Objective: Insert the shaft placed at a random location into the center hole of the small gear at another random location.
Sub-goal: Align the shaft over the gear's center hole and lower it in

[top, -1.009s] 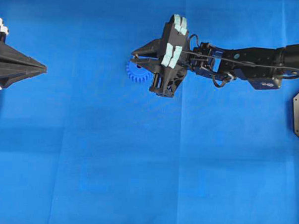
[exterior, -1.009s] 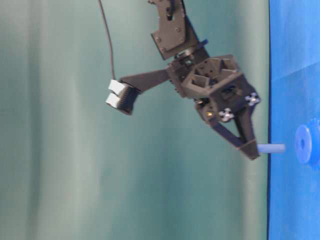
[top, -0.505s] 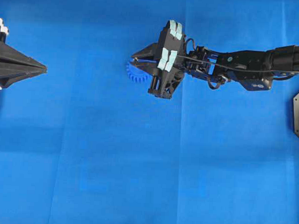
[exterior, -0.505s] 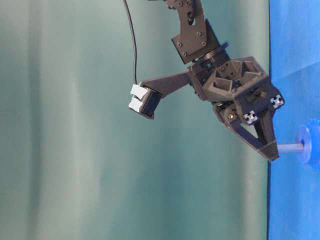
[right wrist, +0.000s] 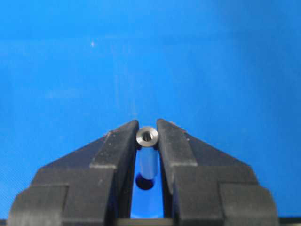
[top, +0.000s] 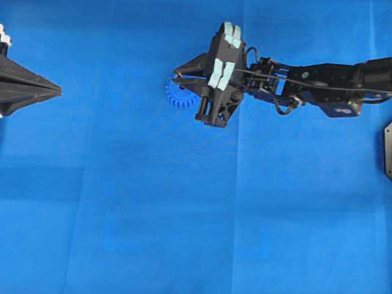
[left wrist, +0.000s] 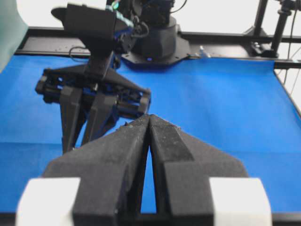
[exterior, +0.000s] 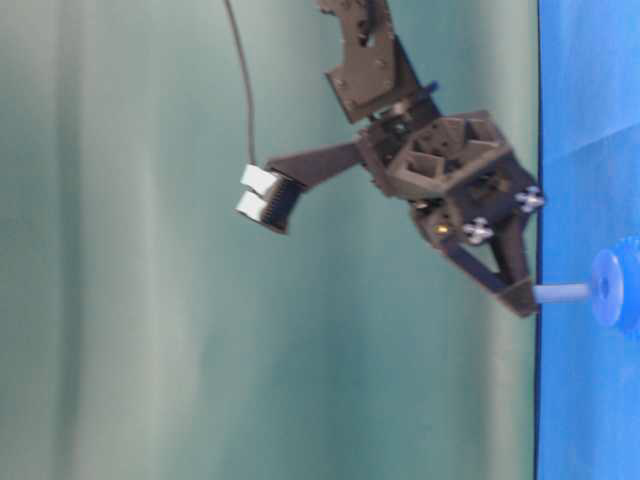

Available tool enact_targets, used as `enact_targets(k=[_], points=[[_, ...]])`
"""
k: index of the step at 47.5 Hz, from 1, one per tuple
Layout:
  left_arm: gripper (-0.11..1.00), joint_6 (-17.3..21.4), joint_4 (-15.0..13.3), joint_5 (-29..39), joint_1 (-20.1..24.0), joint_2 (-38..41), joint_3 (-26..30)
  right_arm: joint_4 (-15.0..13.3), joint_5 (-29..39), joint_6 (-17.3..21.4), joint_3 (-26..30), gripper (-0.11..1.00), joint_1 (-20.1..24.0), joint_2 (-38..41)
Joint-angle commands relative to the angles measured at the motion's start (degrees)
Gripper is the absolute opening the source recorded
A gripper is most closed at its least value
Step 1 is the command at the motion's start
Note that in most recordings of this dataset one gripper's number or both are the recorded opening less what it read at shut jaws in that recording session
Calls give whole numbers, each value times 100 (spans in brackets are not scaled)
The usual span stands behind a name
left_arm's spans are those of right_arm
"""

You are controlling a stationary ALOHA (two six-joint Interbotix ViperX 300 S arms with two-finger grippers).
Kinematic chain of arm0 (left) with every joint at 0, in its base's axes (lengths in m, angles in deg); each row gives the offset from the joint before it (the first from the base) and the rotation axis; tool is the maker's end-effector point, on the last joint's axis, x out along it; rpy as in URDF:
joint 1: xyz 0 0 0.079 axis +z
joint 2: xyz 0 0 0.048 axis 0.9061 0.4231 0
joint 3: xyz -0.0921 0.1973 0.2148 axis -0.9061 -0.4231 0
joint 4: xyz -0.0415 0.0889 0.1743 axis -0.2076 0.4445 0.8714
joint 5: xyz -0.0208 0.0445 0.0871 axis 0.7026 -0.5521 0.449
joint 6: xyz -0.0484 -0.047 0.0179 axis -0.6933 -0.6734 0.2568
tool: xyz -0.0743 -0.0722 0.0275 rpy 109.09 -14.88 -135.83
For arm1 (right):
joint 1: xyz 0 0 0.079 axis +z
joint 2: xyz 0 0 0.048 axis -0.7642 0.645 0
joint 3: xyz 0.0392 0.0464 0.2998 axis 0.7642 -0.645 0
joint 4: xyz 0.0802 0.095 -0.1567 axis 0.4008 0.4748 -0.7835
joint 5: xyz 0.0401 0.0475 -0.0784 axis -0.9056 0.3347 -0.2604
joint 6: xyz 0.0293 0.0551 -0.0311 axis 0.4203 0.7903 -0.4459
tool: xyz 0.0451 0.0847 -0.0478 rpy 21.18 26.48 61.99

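Right gripper [right wrist: 147, 136] pinching the shaft [right wrist: 147, 160] over blue cloth [right wrist: 211, 61]

The two black fingers [right wrist: 113, 153] rise from six o'clock and close on the silvery pin's sides near its top end, which shows as a grey ring with a dark recess. Below it, toward six o'clock between the fingers, sits a small dark round spot; what it is cannot be told. The cloth fills the rest, toward twelve o'clock.

A blue cloth [top: 180, 218] is covering the desk, showing faint fold creases; a green backdrop [exterior: 120, 300] is standing behind it.
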Motion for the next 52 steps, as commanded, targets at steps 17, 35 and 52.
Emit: enact_targets(k=[17, 35, 52], points=[[0, -9, 0, -26, 9, 18, 53, -26, -26, -79, 18, 3, 44, -316], [0, -9, 0, -26, 9, 18, 62, 88, -202, -70, -18, 3, 70, 44], [0, -9, 0, -26, 9, 18, 53, 158, -387, -70, -88, 3, 70, 316]])
